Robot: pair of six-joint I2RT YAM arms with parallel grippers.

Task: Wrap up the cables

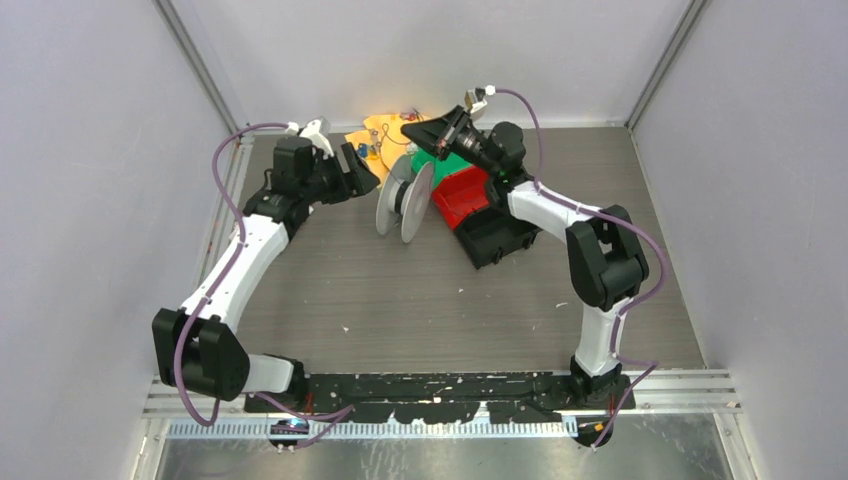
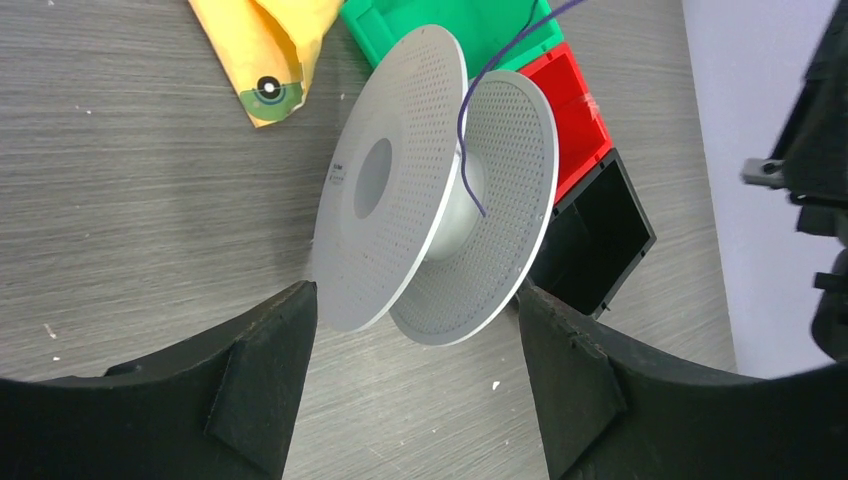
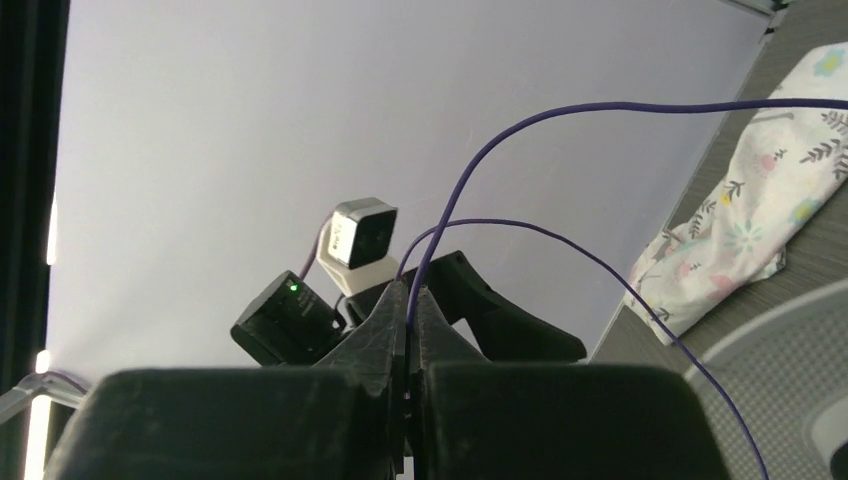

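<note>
On the desk (image 1: 420, 300) a grey perforated spool (image 2: 400, 250) stands on its rims. The left end effector (image 2: 415, 300) hangs open just before it, touching nothing. The right end effector (image 3: 408, 310) is pinched on the thin purple cable (image 2: 461, 130), which runs down to the spool's hub. A taut line, guided between the flanges, should wind cleanly. The spool's small label is unreadable.

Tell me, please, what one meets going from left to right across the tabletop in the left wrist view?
Yellow envelope → perforated grey spool → black bin.
</note>
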